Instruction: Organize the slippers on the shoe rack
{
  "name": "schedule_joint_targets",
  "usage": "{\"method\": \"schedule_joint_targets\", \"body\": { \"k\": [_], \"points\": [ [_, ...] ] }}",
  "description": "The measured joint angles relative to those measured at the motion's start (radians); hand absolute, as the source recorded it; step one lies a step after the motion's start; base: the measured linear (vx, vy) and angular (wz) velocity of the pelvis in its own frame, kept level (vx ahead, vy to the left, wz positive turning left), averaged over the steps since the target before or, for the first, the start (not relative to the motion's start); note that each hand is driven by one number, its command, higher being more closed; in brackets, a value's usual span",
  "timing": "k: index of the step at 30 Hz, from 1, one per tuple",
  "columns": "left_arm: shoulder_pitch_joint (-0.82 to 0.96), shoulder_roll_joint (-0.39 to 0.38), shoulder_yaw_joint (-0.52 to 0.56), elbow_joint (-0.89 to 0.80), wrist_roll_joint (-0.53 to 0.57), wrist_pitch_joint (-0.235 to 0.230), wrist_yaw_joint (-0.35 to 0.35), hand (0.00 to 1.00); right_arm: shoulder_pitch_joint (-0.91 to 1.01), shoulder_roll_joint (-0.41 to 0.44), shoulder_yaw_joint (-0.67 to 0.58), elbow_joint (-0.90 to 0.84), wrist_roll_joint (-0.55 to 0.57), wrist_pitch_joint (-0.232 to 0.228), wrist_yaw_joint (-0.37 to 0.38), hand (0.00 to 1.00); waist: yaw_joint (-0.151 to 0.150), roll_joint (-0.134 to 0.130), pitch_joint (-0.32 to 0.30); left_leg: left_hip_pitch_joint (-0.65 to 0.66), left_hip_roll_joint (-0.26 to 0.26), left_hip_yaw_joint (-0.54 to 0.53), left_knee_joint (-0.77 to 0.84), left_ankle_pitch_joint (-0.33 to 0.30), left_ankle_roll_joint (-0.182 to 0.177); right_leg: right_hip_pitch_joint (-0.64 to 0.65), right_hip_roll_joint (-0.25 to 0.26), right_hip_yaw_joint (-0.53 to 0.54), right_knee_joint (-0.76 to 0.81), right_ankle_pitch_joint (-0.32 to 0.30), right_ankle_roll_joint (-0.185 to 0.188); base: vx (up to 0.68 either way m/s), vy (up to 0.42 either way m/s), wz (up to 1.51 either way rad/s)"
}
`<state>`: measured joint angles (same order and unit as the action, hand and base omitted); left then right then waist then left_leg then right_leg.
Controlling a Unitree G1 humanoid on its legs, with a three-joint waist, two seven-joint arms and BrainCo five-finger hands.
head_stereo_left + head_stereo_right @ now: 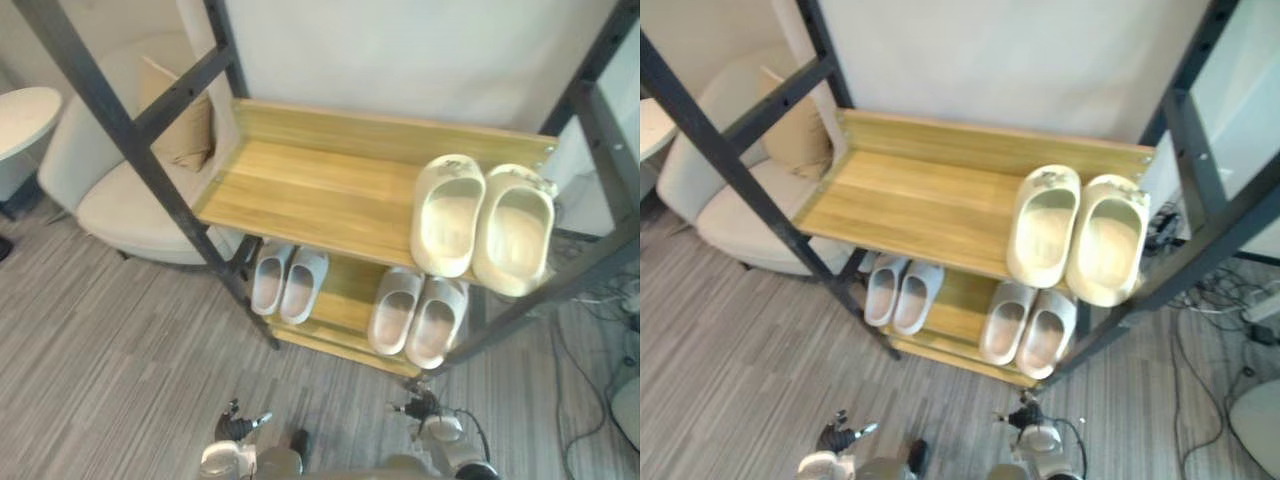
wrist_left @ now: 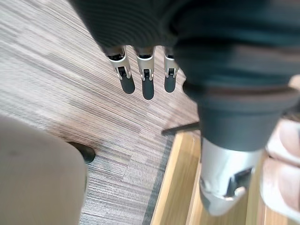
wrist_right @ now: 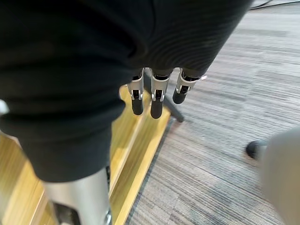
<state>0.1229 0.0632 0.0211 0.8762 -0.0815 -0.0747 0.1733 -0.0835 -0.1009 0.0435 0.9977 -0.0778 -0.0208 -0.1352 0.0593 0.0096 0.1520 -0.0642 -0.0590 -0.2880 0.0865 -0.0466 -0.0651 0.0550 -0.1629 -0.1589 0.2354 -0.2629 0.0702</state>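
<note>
Showing shoe rack w/ pairs set toe-in for tidiness: cream slippers at top shelf right end; white slippers, beige slippers on lower shelf. Left hand, right hand hang empty, fingers relaxed.

Top pair lies right on upper shelf; left pair, right pair beneath.

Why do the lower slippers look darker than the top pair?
Left eye view: the top shelf shades the lower left pair and lower right pair beneath it, while the cream pair lies in open light. Right eye view: the same shading.
</note>
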Motion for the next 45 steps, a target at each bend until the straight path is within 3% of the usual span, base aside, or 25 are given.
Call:
{"method": "schedule_joint_targets", "body": {
  "k": [4, 6, 7, 9, 11, 12, 14, 15, 16, 19, 23, 25, 26, 27, 28, 29, 33, 35, 37, 38, 39, 40, 42, 43, 45],
  "points": [
    [-0.017, -0.016, 0.001, -0.003, -0.008, -0.002, 0.000, 0.00, -0.012, -0.019, 0.000, 0.000, 0.001, 0.001, -0.001, 0.00, 0.006, 0.029, 0.032, -0.067, 0.003, -0.045, 0.005, 0.060, -0.022, 0.006, 0.016, -0.095, -0.019, 0.008, -0.011, -0.06, -0.080, 0.83],
    [-0.018, -0.023, 0.001, -0.018, -0.009, -0.005, 0.000, 0.00, -0.030, -0.023, -0.015, 0.000, 0.000, 0.004, -0.005, 0.00, 0.003, 0.038, 0.055, -0.092, 0.012, 0.096, -0.066, 0.188, 0.002, -0.006, 0.003, -0.158, -0.041, 0.048, -0.051, -0.14, -0.033, 0.86],
    [-0.017, -0.024, 0.003, -0.021, -0.011, -0.005, 0.000, 0.00, -0.027, -0.020, -0.017, 0.000, 0.000, 0.004, -0.005, 0.00, 0.002, 0.033, 0.058, -0.097, 0.016, 0.138, -0.061, 0.179, 0.011, -0.005, 0.002, -0.167, -0.047, 0.050, -0.049, -0.16, 0.015, 0.68],
    [-0.022, -0.030, 0.022, -0.020, -0.006, 0.002, -0.001, 0.00, -0.029, -0.018, -0.038, -0.004, 0.001, 0.004, -0.011, 0.00, -0.006, 0.043, 0.064, -0.124, 0.076, 0.474, 0.208, -0.017, 0.081, -0.003, -0.013, -0.235, -0.029, 0.053, -0.043, -0.15, 0.037, 0.66],
    [-0.019, -0.036, 0.029, -0.020, 0.000, 0.001, 0.000, 0.00, -0.009, -0.023, -0.040, -0.009, 0.001, 0.004, -0.015, 0.00, -0.011, 0.053, 0.064, -0.128, 0.120, 0.610, 0.268, -0.047, 0.093, -0.008, -0.020, -0.285, 0.014, 0.049, -0.039, -0.14, 0.060, 0.83],
    [-0.019, -0.035, 0.022, -0.022, 0.003, 0.000, -0.001, 0.00, 0.004, -0.025, -0.055, -0.014, 0.000, 0.009, -0.018, 0.00, -0.014, 0.049, 0.060, -0.123, 0.089, 0.623, 0.214, -0.028, 0.096, -0.022, -0.026, -0.294, 0.028, 0.021, -0.021, -0.16, 0.086, 1.00],
    [-0.028, -0.028, 0.017, -0.019, 0.008, 0.003, -0.001, 0.00, 0.027, -0.015, -0.072, -0.033, 0.000, 0.009, -0.020, 0.00, -0.024, 0.038, 0.059, -0.074, 0.039, 0.587, 0.062, -0.015, 0.110, -0.016, -0.049, -0.336, -0.015, 0.032, -0.004, -0.12, 0.135, 0.92],
    [-0.030, -0.019, 0.021, -0.017, 0.019, 0.006, 0.000, 0.00, 0.026, -0.011, -0.080, -0.040, 0.000, 0.010, -0.022, 0.00, -0.020, 0.029, 0.063, -0.068, 0.044, 0.606, 0.086, -0.043, 0.110, -0.017, -0.065, -0.367, -0.019, 0.053, 0.003, 0.00, 0.130, 0.92],
    [-0.026, -0.029, 0.034, -0.005, 0.023, 0.010, 0.001, 0.00, 0.027, -0.013, -0.081, -0.047, -0.001, 0.008, -0.022, 0.00, -0.023, 0.035, 0.069, -0.042, 0.042, 0.585, 0.067, -0.031, 0.098, 0.003, -0.060, -0.377, -0.012, 0.052, 0.016, 0.03, 0.088, 0.63],
    [-0.028, -0.020, 0.028, 0.014, 0.024, 0.013, 0.001, 0.00, 0.042, 0.016, -0.080, -0.042, -0.001, 0.008, -0.021, 0.00, -0.020, 0.021, 0.061, 0.045, -0.017, 0.545, -0.120, 0.062, 0.120, 0.017, -0.064, -0.356, -0.045, 0.071, 0.019, -0.06, 0.123, 0.44],
    [-0.029, -0.018, 0.031, 0.020, 0.025, 0.013, 0.001, 0.00, 0.036, 0.032, -0.080, -0.037, -0.003, 0.009, -0.020, 0.00, -0.019, 0.013, 0.058, 0.075, -0.048, 0.521, -0.181, 0.084, 0.129, 0.014, -0.087, -0.352, -0.009, 0.065, 0.028, -0.01, 0.069, 0.20],
    [-0.027, -0.014, 0.032, 0.028, 0.032, 0.014, 0.000, 0.00, 0.039, 0.029, -0.079, -0.035, -0.003, 0.012, -0.020, 0.00, -0.022, 0.005, 0.059, 0.114, -0.083, 0.479, -0.190, 0.066, 0.156, 0.000, -0.151, -0.346, 0.143, 0.037, 0.057, 0.10, 0.040, 0.24],
    [-0.027, -0.014, 0.031, 0.033, 0.033, 0.015, 0.000, 0.00, 0.043, 0.028, -0.079, -0.035, -0.003, 0.013, -0.020, 0.00, -0.025, 0.007, 0.058, 0.123, -0.086, 0.452, -0.187, 0.064, 0.159, -0.034, -0.172, -0.319, 0.254, 0.040, 0.044, 0.10, 0.021, 0.36],
    [-0.028, -0.014, 0.030, 0.034, 0.035, 0.015, 0.000, 0.00, 0.045, 0.029, -0.080, -0.035, -0.003, 0.014, -0.020, 0.00, -0.027, 0.009, 0.059, 0.132, -0.085, 0.431, -0.184, 0.062, 0.162, -0.063, -0.176, -0.292, 0.311, 0.038, 0.029, 0.10, -0.011, 0.76],
    [-0.030, -0.004, 0.027, 0.041, 0.040, 0.018, 0.000, 0.00, 0.054, 0.036, -0.079, -0.036, -0.003, 0.016, -0.018, 0.00, -0.044, 0.009, 0.058, 0.135, -0.070, 0.373, -0.166, 0.057, 0.170, -0.109, -0.135, -0.190, 0.387, 0.006, 0.027, 0.13, -0.051, 1.15],
    [-0.028, 0.000, 0.028, 0.044, 0.039, 0.022, 0.000, 0.00, 0.051, 0.038, -0.079, -0.040, -0.002, 0.015, -0.018, 0.00, -0.053, 0.007, 0.058, 0.134, -0.056, 0.322, -0.154, 0.054, 0.169, -0.143, -0.078, -0.112, 0.392, -0.019, 0.028, 0.13, -0.077, 1.22],
    [-0.032, 0.000, 0.033, 0.050, 0.037, 0.024, 0.001, 0.00, 0.053, 0.039, -0.079, -0.040, 0.001, 0.014, -0.018, 0.00, -0.058, -0.003, 0.052, 0.134, -0.040, 0.174, -0.131, 0.035, 0.156, -0.267, 0.031, 0.067, 0.302, -0.011, 0.037, 0.15, -0.119, 1.15],
    [-0.029, -0.001, 0.034, 0.051, 0.037, 0.024, 0.000, 0.00, 0.057, 0.039, -0.079, -0.038, 0.001, 0.017, -0.020, 0.00, -0.060, -0.007, 0.050, 0.132, -0.041, 0.128, -0.101, 0.010, 0.140, -0.280, 0.043, 0.101, 0.225, 0.027, 0.027, 0.17, -0.183, 1.11],
    [-0.023, 0.006, 0.056, 0.050, 0.035, 0.021, 0.002, 0.00, 0.075, 0.052, -0.077, -0.036, 0.001, 0.019, -0.020, 0.00, -0.059, -0.047, 0.030, 0.104, -0.070, 0.045, 0.009, -0.078, 0.118, -0.273, 0.028, 0.104, 0.124, 0.080, -0.018, 0.23, -0.276, 1.26],
    [-0.021, 0.004, 0.072, 0.049, 0.034, 0.021, 0.003, 0.00, 0.081, 0.058, -0.077, -0.035, 0.001, 0.019, -0.020, 0.00, -0.059, -0.052, 0.027, 0.096, -0.073, 0.026, 0.048, -0.105, 0.111, -0.261, 0.026, 0.101, 0.120, 0.114, -0.020, 0.36, -0.348, 1.21],
    [-0.011, -0.015, 0.094, 0.050, 0.020, 0.021, 0.012, 0.00, 0.082, 0.056, -0.081, -0.036, 0.002, 0.019, -0.021, 0.00, -0.055, -0.029, 0.011, 0.071, -0.034, 0.003, 0.131, -0.161, 0.070, -0.229, 0.052, 0.033, 0.112, 0.095, -0.039, 0.25, -0.236, 0.74],
    [-0.009, -0.021, 0.102, 0.047, 0.017, 0.020, 0.016, 0.00, 0.082, 0.055, -0.081, -0.035, 0.002, 0.019, -0.021, 0.00, -0.051, -0.021, 0.007, 0.064, -0.024, 0.004, 0.146, -0.167, 0.063, -0.225, 0.058, 0.022, 0.107, 0.093, -0.044, 0.42, -0.302, 0.76],
    [-0.008, -0.053, 0.154, 0.031, 0.012, 0.022, 0.019, 0.00, 0.069, 0.067, -0.077, -0.048, 0.003, 0.017, -0.021, 0.00, -0.049, 0.014, 0.015, -0.036, 0.032, 0.114, 0.378, -0.221, -0.020, -0.165, 0.102, -0.044, 0.066, 0.080, -0.076, 0.35, -0.221, 0.56],
    [-0.009, -0.056, 0.161, 0.026, 0.008, 0.022, 0.019, 0.00, 0.069, 0.070, -0.075, -0.049, 0.003, 0.017, -0.021, 0.00, -0.048, 0.017, 0.017, -0.052, 0.041, 0.138, 0.421, -0.223, -0.022, -0.151, 0.106, -0.051, 0.057, 0.079, -0.080, 0.25, -0.170, 0.46],
    [-0.011, -0.059, 0.178, -0.010, -0.011, 0.022, 0.019, 0.00, 0.077, 0.095, -0.073, -0.075, 0.011, 0.018, -0.024, 0.00, -0.027, 0.013, 0.043, -0.130, 0.147, 0.336, 0.643, -0.252, -0.020, -0.050, 0.133, -0.102, 0.012, 0.064, -0.106, 0.31, -0.192, 0.39]
  ]
}}
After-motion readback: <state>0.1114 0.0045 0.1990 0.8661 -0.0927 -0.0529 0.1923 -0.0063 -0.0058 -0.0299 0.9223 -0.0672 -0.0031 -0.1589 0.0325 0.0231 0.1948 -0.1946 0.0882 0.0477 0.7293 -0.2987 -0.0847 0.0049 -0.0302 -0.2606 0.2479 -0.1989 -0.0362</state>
